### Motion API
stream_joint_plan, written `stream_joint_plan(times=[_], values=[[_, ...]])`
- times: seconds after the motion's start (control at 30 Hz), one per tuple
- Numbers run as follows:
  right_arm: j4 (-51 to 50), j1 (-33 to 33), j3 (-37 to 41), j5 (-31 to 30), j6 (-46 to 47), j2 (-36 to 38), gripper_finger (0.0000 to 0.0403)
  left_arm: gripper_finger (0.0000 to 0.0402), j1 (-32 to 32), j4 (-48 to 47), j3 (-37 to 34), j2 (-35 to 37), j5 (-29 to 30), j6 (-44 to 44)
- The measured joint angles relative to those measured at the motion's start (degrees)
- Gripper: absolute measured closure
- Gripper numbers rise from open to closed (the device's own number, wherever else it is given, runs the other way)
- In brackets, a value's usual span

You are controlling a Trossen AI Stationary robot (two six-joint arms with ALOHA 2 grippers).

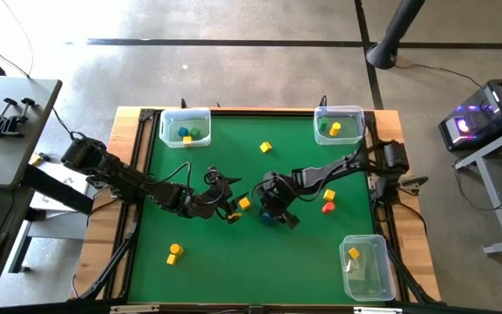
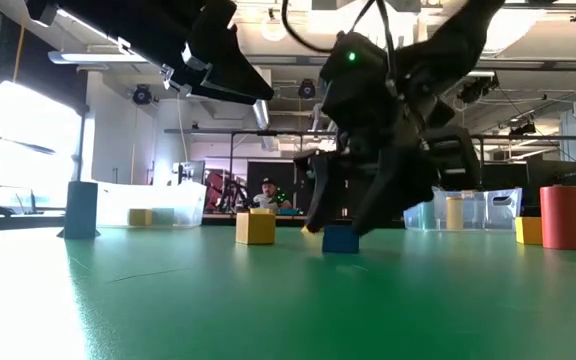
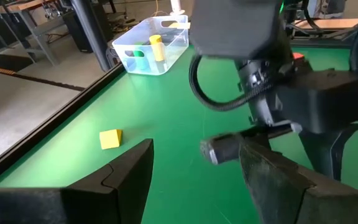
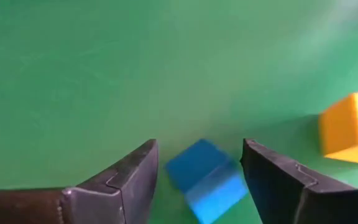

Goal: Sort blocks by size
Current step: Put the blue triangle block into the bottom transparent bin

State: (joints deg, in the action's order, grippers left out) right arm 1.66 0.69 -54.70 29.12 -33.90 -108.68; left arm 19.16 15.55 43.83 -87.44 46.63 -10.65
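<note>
A small blue block (image 4: 205, 179) lies on the green mat near the table's middle, also seen in the low view (image 2: 340, 238). My right gripper (image 4: 197, 155) is open and points down over it, one finger on each side (image 1: 273, 214). A yellow block (image 4: 350, 127) lies close beside it (image 1: 245, 203). My left gripper (image 3: 194, 158) is open and empty, well above the mat just left of that yellow block (image 1: 230, 211). More blocks lie loose: yellow (image 1: 266, 147), yellow (image 1: 329, 194), red (image 1: 328, 208) and two yellow (image 1: 174, 253). My right gripper's fingers come from above and stand on either side of the blue block (image 4: 191, 168), which rests flat on the mat. I cannot tell whether either finger touches it.
Three clear bins stand on the mat: far left (image 1: 186, 128) with blue, green and yellow blocks, far right (image 1: 338, 125) with green and yellow ones, near right (image 1: 364, 266) with a yellow one. The two grippers are close together at the middle. A wooden rim (image 1: 129, 174) borders the mat.
</note>
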Motion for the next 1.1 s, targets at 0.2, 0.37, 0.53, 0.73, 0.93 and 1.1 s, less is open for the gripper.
stream_joint_plan(times=[0.2, 0.37, 0.53, 0.73, 0.93, 1.1], values=[[0.5, 0.0, -0.2, 4.3, -1.1, -3.4, 0.0204, 0.0177, 0.0, 0.1, 0.0, 0.0, -0.1, 0.2], [0.2, 0.0, -0.3, 4.9, -0.9, -4.0, 0.0242, 0.0177, 0.0, 0.2, 0.0, 0.0, -0.7, 0.2], [-0.5, -0.3, -0.3, 4.9, 3.4, -4.0, 0.0271, 0.0177, 0.0, 0.2, 0.0, 0.0, -1.1, 0.2], [-2.8, 1.8, -0.1, -3.7, 13.5, -0.1, 0.0272, 0.0177, 0.0, 0.2, 0.0, 0.0, -1.1, 0.3], [-14.1, 9.6, 0.1, -15.2, 21.4, 10.5, 0.0272, 0.0177, 0.0, -0.3, 0.0, 0.0, -1.1, 0.3], [-26.2, 20.7, 0.0, -24.9, 36.3, 20.3, 0.0272, 0.0177, 0.0, -0.7, 0.0, 0.0, -1.1, 0.3]])
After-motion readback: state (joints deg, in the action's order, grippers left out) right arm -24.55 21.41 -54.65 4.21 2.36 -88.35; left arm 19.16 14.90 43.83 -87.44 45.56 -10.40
